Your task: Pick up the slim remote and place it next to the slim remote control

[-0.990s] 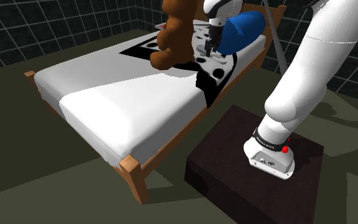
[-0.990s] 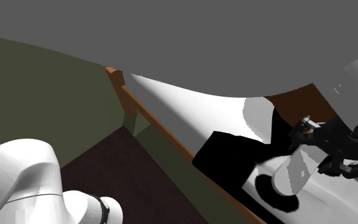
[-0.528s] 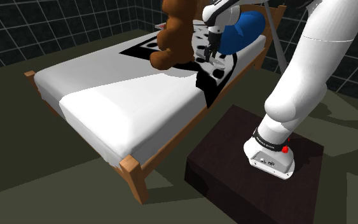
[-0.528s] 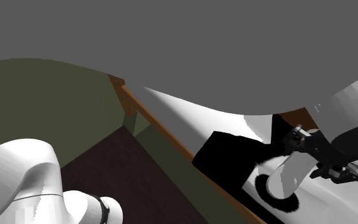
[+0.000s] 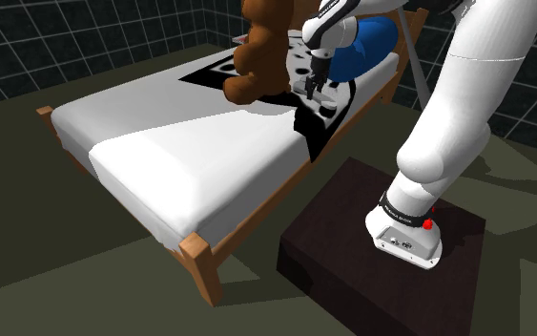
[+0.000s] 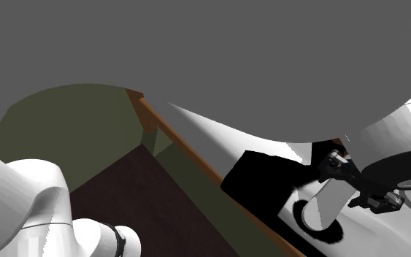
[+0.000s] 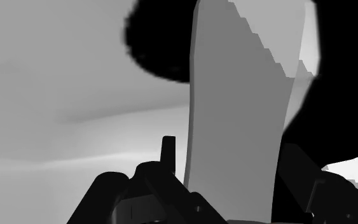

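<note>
Shoulder view, left to right: bed (image 5: 161, 153) with a white mattress and wooden frame; brown teddy bear (image 5: 259, 48) sitting near its far end; gripper (image 5: 311, 86) lowered over the black-and-white spotted blanket (image 5: 328, 116), just beside the bear; blue cushion (image 5: 366, 43) behind the gripper; white arm (image 5: 457, 115) rising from the dark stand (image 5: 352, 253).

Second exterior view, left to right: arm base, stand, wooden bed rail (image 6: 189, 150), black edge of the blanket, then the pale remote (image 6: 326, 204), hanging tilted from the gripper with its lower end at a black spot of the blanket. Contact with the cloth cannot be judged.

Wrist view: the fingers (image 7: 145, 191) are closed on the remote's two long sides, parted only by its width. The remote projects forward from them, above a black spot and white cloth.
</note>
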`<action>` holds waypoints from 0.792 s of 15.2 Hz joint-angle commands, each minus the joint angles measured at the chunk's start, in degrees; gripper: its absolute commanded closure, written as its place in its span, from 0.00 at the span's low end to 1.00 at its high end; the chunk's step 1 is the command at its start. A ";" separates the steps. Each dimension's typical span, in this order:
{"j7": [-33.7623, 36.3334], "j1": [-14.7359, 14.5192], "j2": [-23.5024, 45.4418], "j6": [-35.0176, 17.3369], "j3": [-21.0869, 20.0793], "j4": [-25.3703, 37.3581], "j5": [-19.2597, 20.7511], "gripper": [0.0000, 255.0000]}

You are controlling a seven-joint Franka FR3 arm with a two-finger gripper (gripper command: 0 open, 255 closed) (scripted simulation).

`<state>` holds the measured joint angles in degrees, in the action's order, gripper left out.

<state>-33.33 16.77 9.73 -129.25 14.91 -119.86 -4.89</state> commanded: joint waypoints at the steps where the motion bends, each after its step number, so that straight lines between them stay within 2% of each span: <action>1: 0.02 0.01 0.09 -0.06 0.01 -0.11 -0.02 1.00; 5: 0.02 0.01 0.09 -0.06 0.00 -0.11 -0.02 1.00; 6: 0.02 0.01 0.09 -0.08 0.00 -0.12 -0.02 0.00; 11: 0.02 0.01 0.09 -0.06 0.00 -0.11 -0.02 0.00; 12: 0.32 -0.05 -0.98 1.68 0.11 0.62 0.42 0.00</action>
<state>-33.17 16.75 9.43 -128.57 14.95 -119.58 -4.73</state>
